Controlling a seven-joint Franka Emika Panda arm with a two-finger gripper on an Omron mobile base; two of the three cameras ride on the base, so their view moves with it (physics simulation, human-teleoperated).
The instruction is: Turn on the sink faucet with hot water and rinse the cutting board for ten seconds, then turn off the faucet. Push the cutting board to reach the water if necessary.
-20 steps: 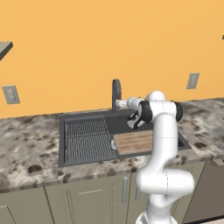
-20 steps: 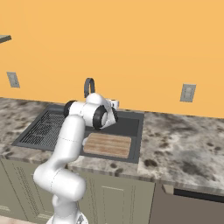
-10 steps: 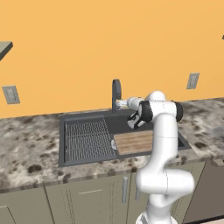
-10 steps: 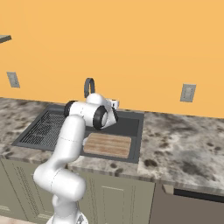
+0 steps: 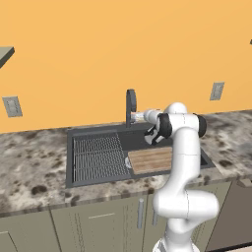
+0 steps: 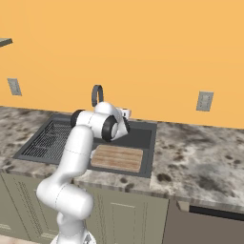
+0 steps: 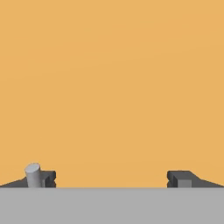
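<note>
The dark grey faucet (image 5: 130,104) (image 6: 96,95) arches up at the back rim of the sink (image 5: 98,130) (image 6: 151,143). No water runs from it. The striped wooden cutting board (image 5: 150,160) (image 6: 117,158) lies flat in the basin's right part. My gripper (image 5: 136,117) (image 6: 126,113) hovers just right of the faucet's base, above the board's far end, pointing at the orange wall. In the hand view the gripper (image 7: 111,179) stands open, fingertips (image 7: 179,178) wide apart. A short pale grey cylinder (image 7: 33,174), apparently the faucet's lever, touches the left fingertip's outer side.
A ridged dark grey drying rack (image 5: 96,157) (image 6: 47,138) fills the sink's left part. Speckled granite counter (image 5: 29,162) (image 6: 200,162) runs on both sides. Wall outlets (image 5: 216,91) (image 6: 205,101) sit above the counter. Cabinets (image 5: 98,224) stand below.
</note>
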